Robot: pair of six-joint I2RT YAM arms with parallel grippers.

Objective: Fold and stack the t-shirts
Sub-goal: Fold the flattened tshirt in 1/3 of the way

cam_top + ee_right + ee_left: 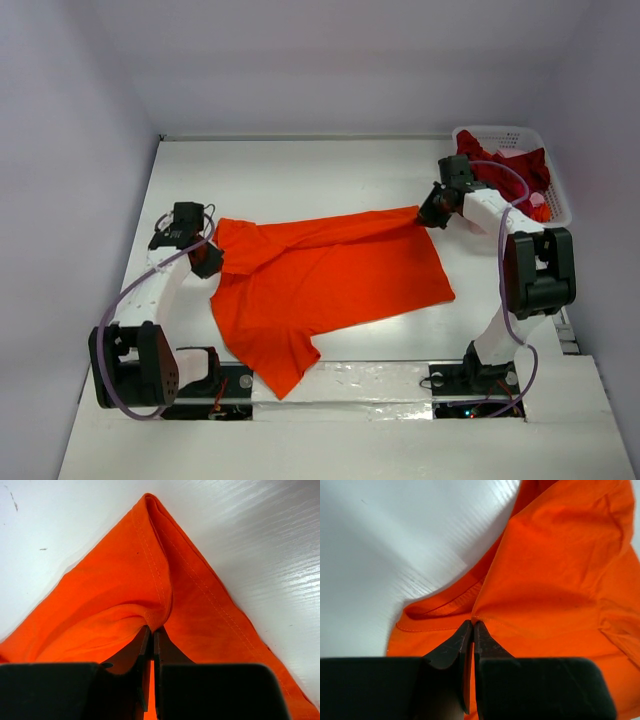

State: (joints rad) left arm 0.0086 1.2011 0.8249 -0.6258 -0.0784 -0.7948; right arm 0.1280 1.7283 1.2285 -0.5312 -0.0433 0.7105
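Observation:
The bright orange t-shirt (320, 285) lies spread across the middle of the table, a sleeve trailing toward the near edge. My left gripper (210, 258) is shut on its left end, near the collar (445, 605); the cloth is pinched between the jaws (472, 625). At the far right corner my right gripper (432, 213) is shut on the hem (160, 615), which bunches at the jaw tips. Between the two grips the top edge runs almost taut. The dark crimson t-shirt (500, 165) is heaped in the basket.
A white lattice basket (555, 175) stands at the back right, right behind the right arm. Both arm bases (215, 385) sit at the near edge. White walls close in the table on the left, back and right.

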